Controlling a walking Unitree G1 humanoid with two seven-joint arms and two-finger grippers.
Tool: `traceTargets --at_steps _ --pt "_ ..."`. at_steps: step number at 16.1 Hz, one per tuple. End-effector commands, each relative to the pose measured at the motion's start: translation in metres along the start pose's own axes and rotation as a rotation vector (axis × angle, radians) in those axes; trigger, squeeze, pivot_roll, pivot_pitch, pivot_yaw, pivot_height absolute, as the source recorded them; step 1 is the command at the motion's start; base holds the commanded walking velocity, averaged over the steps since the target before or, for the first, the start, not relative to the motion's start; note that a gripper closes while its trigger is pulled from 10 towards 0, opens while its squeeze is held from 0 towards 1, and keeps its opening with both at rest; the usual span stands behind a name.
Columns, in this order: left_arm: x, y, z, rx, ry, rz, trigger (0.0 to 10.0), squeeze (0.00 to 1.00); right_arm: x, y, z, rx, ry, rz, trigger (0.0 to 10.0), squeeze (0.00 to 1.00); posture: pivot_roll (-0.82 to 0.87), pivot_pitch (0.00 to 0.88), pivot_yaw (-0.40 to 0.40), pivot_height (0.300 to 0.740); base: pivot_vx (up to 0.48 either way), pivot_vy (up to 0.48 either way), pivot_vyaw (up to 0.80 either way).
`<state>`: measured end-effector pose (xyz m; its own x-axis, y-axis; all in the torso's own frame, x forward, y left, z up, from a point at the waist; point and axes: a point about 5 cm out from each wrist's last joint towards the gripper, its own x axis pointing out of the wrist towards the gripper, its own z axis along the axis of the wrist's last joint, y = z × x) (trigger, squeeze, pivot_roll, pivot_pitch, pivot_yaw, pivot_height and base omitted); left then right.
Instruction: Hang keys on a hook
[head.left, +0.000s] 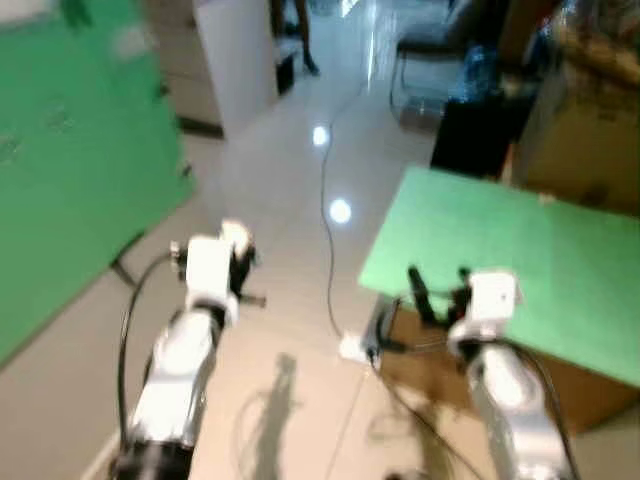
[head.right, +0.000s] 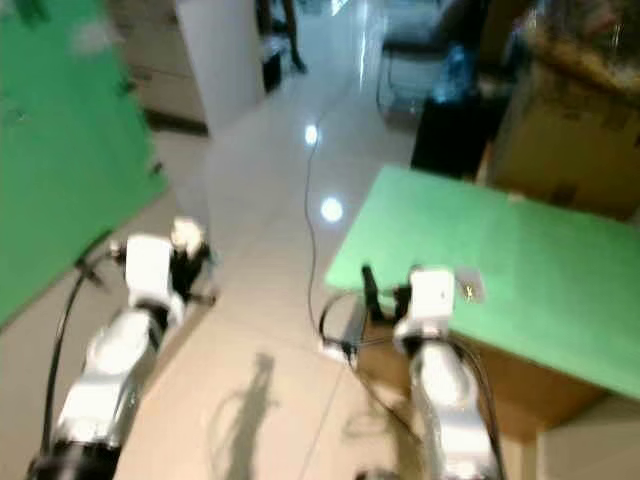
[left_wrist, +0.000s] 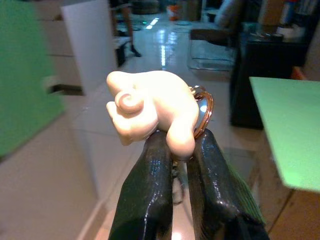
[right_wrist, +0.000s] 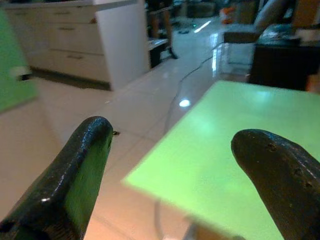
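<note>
Cream charm: soft-looking rubbery figure with a curled spiral on one side, joined to a coppery key ring; together the keys of the task.
Whereabouts: pinched in the left gripper, raised over the glossy tiled floor, well apart from the green tabletop.
Left claw: pressed together on the lower lobe of the charm, ring sticking out beside one finger.
Right gripper: spread wide, carrying nothing, hovering at the near corner of the green tabletop.
Handling: probably light; charm likely squashy and grippy, ring stiff, thin and slippery.
Hold: best kept on the charm body, ring left free to slip over a hook.
Hook: not made out; green board on the left too blurred to tell.
</note>
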<state>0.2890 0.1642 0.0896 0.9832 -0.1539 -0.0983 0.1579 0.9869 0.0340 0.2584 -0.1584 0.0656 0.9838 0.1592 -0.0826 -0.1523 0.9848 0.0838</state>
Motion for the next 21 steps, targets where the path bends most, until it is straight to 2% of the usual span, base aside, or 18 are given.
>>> traceTargets --at_steps 1,2,6,8,11,13,17,20,21 --pt "0.002 0.002 0.002 0.001 0.0 0.015 10.0 0.0 0.005 0.005 0.005 0.028 -0.01 0.05 10.0 0.13 -0.06 0.0 0.048 0.74 0.0 0.0 0.73" --pt "0.002 0.002 0.0 0.007 0.02 0.023 10.0 0.0 0.006 0.006 0.005 0.051 0.001 0.086 10.0 0.14 -0.06 0.0 0.045 0.74 0.0 0.0 0.73" --pt "0.002 0.002 0.0 0.007 0.02 0.023 10.0 0.0 0.006 0.006 0.005 0.051 0.001 0.086 10.0 0.14 -0.06 0.0 0.045 0.74 0.0 0.0 0.73" --pt "-0.007 0.017 -0.013 -0.036 0.051 0.111 10.0 0.0 0.015 0.007 0.008 0.072 0.029 0.193 10.0 0.14 0.0 0.0 -0.012 0.74 0.0 0.0 0.71" --pt "-0.015 0.022 -0.014 -0.044 0.041 0.151 10.0 0.0 0.022 0.014 0.01 0.084 0.035 0.26 10.0 0.15 0.04 0.0 -0.033 0.74 0.0 0.0 0.7" --pt "-0.019 0.021 -0.011 -0.03 0.023 0.147 10.0 0.0 0.027 0.02 0.013 0.095 0.034 0.302 10.0 0.15 0.05 0.0 -0.036 0.74 0.0 0.0 0.69" --pt "-0.02 0.012 -0.007 -0.014 0.004 0.146 10.0 0.0 0.032 0.018 0.017 0.097 0.038 0.348 10.0 0.16 0.06 0.0 -0.043 0.74 0.0 -0.48 0.68" --pt "-0.028 0.012 -0.013 0.066 0.05 0.167 10.0 0.0 0.033 0.013 0.016 0.078 0.044 0.317 10.0 0.21 0.05 0.0 -0.043 0.74 0.0 -0.16 0.66" --pt "-0.033 0.017 -0.016 0.069 0.073 0.188 10.0 0.0 0.032 0.01 0.013 0.069 0.056 0.299 10.0 0.22 0.05 0.0 -0.042 0.74 0.0 0.0 0.66"
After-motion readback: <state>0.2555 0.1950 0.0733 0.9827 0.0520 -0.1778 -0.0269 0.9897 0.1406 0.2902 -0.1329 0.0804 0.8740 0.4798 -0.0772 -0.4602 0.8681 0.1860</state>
